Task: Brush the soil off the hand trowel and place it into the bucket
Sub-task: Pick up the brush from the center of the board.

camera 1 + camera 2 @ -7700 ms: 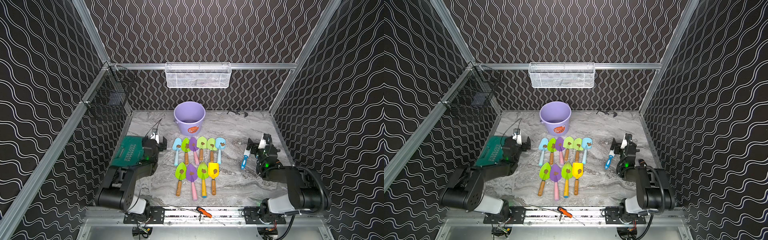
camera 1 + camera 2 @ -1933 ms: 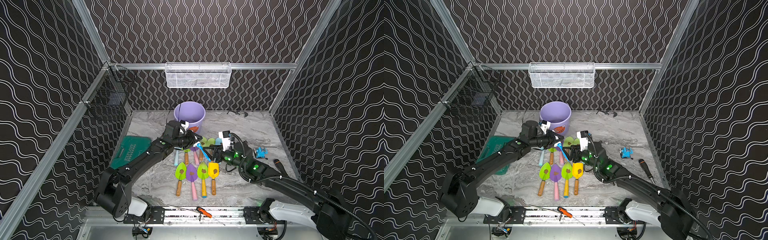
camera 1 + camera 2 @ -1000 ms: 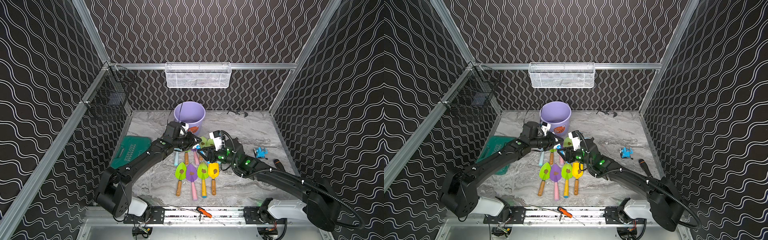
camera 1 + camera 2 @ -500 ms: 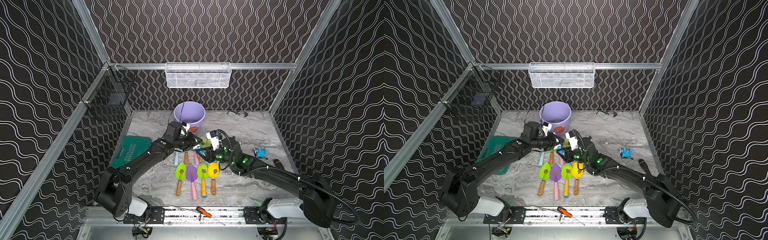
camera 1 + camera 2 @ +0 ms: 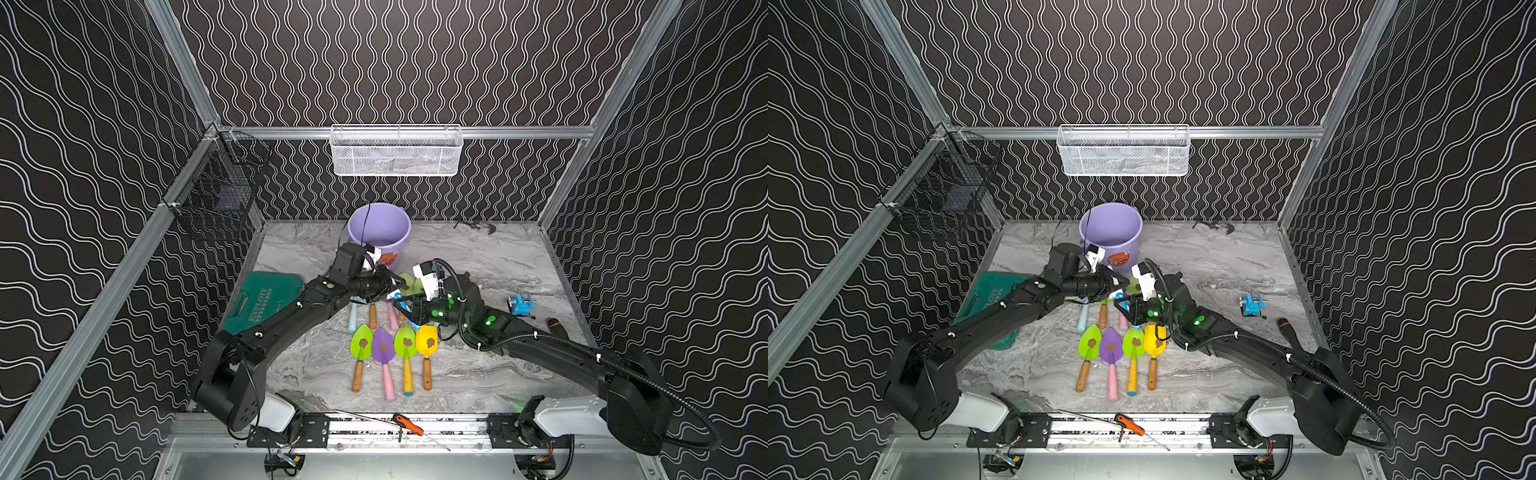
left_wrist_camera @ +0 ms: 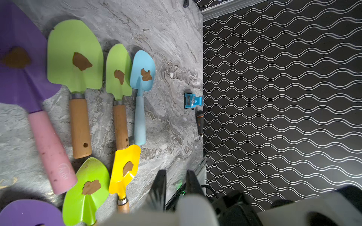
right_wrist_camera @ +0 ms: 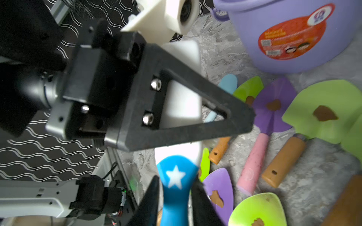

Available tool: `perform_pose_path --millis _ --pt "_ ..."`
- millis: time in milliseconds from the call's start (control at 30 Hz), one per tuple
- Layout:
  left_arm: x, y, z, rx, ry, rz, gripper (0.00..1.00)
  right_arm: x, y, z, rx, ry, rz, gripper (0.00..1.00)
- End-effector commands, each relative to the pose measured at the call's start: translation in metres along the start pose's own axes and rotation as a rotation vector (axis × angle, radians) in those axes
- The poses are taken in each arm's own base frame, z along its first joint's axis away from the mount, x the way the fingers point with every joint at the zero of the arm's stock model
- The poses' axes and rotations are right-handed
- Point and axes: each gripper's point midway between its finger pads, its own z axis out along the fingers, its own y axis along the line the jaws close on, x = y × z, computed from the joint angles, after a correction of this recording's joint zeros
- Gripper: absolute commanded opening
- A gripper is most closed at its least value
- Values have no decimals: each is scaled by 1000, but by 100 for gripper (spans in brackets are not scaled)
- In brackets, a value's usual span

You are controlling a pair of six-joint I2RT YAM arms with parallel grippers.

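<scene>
While the left gripper point(image 5: 390, 286) clamps the brush point(image 7: 183, 101) by its white body, the right gripper point(image 7: 175, 179) straddles the blue star-marked end; whether it grips, I cannot tell. Both hang over the far row of trowels point(image 5: 373, 316) on the desk point(image 5: 478, 374), just near of the bucket point(image 5: 401, 251). The near row point(image 5: 383, 349) shows soil point(image 5: 363, 343) on every blade.

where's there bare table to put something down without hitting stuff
Bare marble lies between the bucket and the blue clamp, and in front, between the yellow trowel and the right arm. Crowded: mid-table, where the left gripper and right gripper meet on the brush over the trowels.
</scene>
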Motion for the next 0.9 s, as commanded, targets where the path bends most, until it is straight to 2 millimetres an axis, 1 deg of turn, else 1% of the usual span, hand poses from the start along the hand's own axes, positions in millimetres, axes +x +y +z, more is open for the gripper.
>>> perform_pose_path --millis 0,200,333,467,600,800,867 --pt "0 2 -2 -28 0 4 0 2 -6 0 55 10 -30 35" --pt "-2 5 -4 -48 -12 4 0 12 -4 -1 63 35 -51 39" --pt "-2 8 -6 -60 -21 -5 0 17 -1 1 82 37 -66 40" --pt "-3 7 -8 -57 -36 -14 0 17 2 -1 82 16 -58 41" --pt "-5 5 -12 -56 -57 -23 0 17 0 -6 95 -16 -45 42" --pt "-6 7 -15 -52 -77 -45 0 10 3 -14 83 -78 -37 43" --pt "-7 6 -15 -46 -81 -54 0 8 4 -16 77 -99 -35 42"
